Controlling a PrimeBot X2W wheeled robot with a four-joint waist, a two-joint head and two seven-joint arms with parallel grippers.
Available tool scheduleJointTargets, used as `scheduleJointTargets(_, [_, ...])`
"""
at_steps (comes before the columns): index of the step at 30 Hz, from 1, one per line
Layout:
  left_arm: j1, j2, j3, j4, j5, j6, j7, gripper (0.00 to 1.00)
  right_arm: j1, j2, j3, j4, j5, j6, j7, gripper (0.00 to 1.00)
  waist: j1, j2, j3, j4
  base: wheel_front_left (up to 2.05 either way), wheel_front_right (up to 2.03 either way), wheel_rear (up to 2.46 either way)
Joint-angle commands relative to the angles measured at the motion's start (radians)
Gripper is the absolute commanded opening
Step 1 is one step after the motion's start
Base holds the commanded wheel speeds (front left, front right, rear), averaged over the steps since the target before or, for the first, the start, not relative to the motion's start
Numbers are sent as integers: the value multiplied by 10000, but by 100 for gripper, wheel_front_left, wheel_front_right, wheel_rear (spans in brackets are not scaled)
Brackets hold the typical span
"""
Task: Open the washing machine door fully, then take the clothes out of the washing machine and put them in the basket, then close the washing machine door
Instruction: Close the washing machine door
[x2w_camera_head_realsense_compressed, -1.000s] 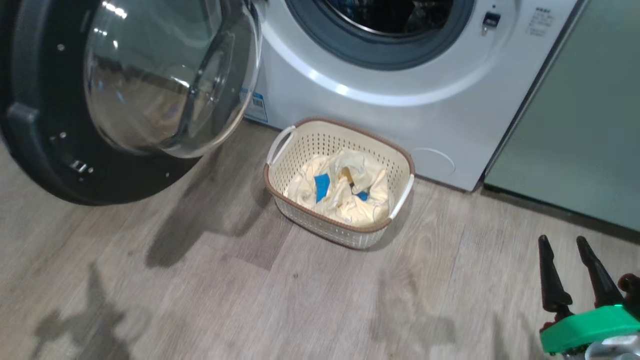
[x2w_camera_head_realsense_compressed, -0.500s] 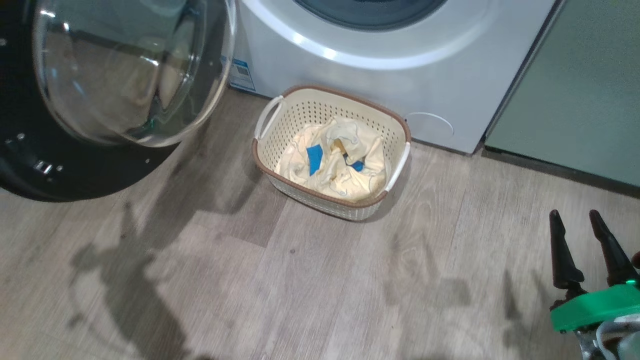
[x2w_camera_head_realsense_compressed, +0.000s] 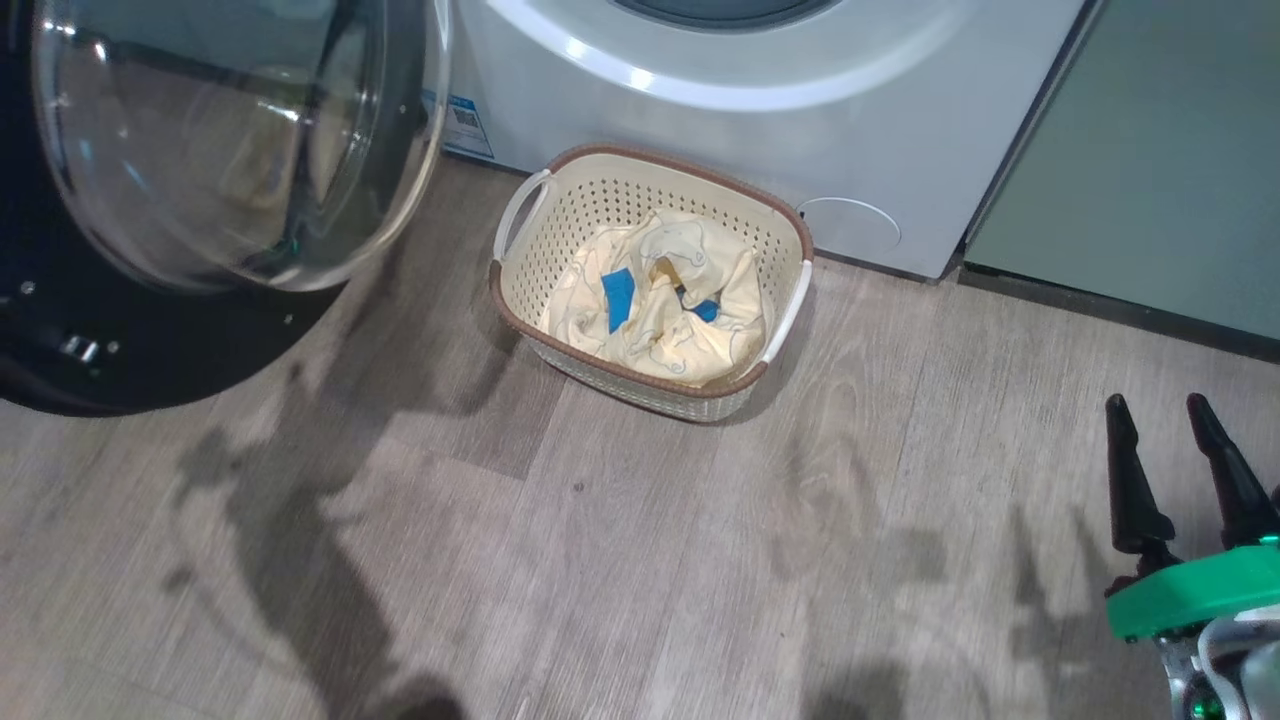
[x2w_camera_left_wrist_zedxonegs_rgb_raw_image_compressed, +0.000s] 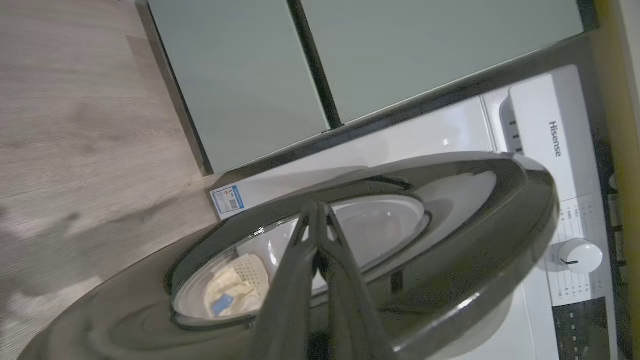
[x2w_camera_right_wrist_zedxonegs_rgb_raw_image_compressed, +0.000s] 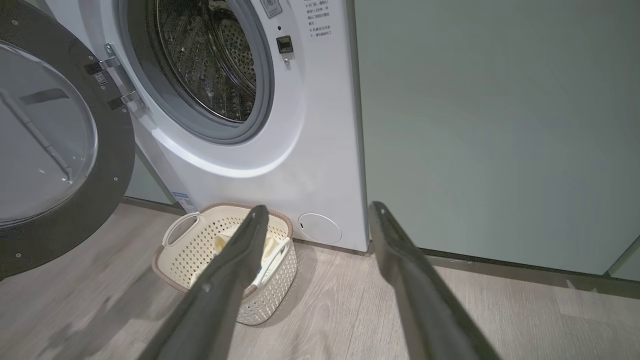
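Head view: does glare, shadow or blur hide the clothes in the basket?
Head view: no, clothes sharp and evenly lit; glare streaks the washing machine door glass, shadows fall on the floor. Right wrist view: one jaw crosses the basket.

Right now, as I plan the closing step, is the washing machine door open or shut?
Open: the washing machine door stands swung clear of the washing machine, baring its steel drum.
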Motion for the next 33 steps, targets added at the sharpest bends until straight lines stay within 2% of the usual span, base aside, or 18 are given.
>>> scheduleJointTargets(1, [-269,563,-42,-347,7,-117,290,0,-194,-182,156,-249,-66,6,-67,100,-1,0,-65,28,0,0,0])
scheduleJointTargets(5, [-315,349,-284,-284,-38,-251,814,0,-110,-121,128,-219,-65,6,-67,100,-1,0,-246,111,0,0,0])
scheduleJointTargets(15, [-346,-612,-1022,-198,-61,-730,1696,0,32,42,165,-129,-39,6,-67,100,-1,0,-777,267,0,0,0])
scheduleJointTargets(25, [-759,-1552,-1548,-31,-231,-877,2449,0,209,244,69,-70,-16,6,-67,100,-1,0,-1180,262,0,0,0])
scheduleJointTargets(33, [-396,-2420,-1915,-516,-291,-934,2633,0,309,394,59,-84,-1,6,-67,100,-1,0,-1431,-114,0,0,0])
